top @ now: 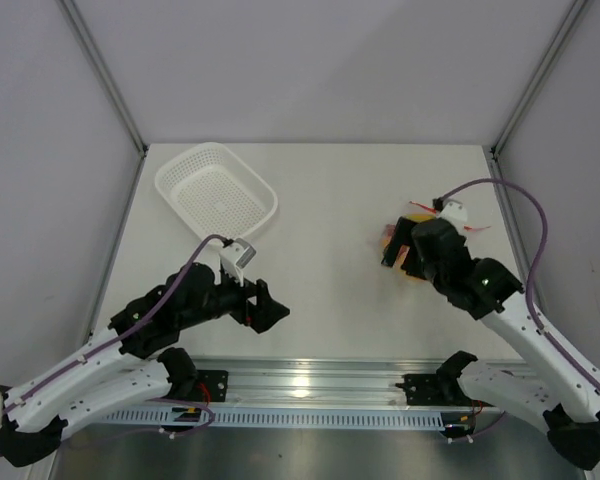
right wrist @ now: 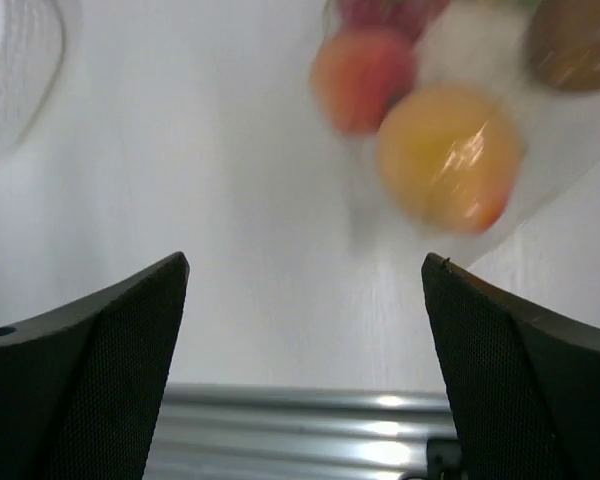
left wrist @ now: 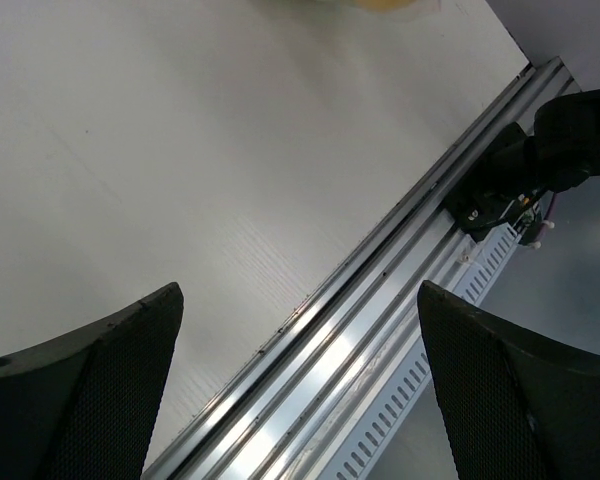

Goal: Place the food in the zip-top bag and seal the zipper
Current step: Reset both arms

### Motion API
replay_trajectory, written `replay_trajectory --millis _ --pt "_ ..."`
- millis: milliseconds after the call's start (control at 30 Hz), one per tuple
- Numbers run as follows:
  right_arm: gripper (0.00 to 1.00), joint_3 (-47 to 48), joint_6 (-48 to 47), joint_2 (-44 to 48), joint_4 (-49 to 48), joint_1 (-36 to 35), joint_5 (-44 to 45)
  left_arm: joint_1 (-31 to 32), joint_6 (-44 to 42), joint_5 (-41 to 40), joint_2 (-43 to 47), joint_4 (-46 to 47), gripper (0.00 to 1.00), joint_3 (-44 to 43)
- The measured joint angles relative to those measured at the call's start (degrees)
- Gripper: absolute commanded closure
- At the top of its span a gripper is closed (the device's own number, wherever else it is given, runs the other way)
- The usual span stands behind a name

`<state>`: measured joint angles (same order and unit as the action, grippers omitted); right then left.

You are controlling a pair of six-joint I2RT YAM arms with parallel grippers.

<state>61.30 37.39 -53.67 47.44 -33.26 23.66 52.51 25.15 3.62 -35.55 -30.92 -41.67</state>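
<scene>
The clear zip-top bag [right wrist: 540,190] lies at the right of the table with food inside, blurred in the right wrist view: a yellow-orange round piece [right wrist: 445,155], a peach-red piece [right wrist: 363,78], a brown piece [right wrist: 575,40] and a red cluster [right wrist: 385,10]. In the top view my right gripper [top: 400,252] covers most of it; only peach and yellow bits of food [top: 388,238] and a thin red-orange strip [top: 476,229] show. My right gripper [right wrist: 305,260] is open, high above the bag. My left gripper [top: 270,305] is open and empty over the near-left table, also seen in its wrist view [left wrist: 300,290].
A white mesh basket [top: 216,191] stands at the back left, holding nothing; its edge shows in the right wrist view [right wrist: 15,70]. A metal rail [top: 300,385] runs along the table's near edge. The right arm's base [left wrist: 540,165] sits on it.
</scene>
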Motion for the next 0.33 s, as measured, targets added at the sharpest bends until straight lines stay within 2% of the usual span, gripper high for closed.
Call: replay_trajectory --millis 133,333 --pt "0.01 -4.22 9.46 1.22 5.22 -17.05 3.28 0.00 2.64 0.46 1.31 1.64 0.01 2.97" --pt "0.00 -4.66 25.57 -4.52 14.03 -39.34 11.61 0.02 7.89 4.42 6.88 6.25 0.01 10.73"
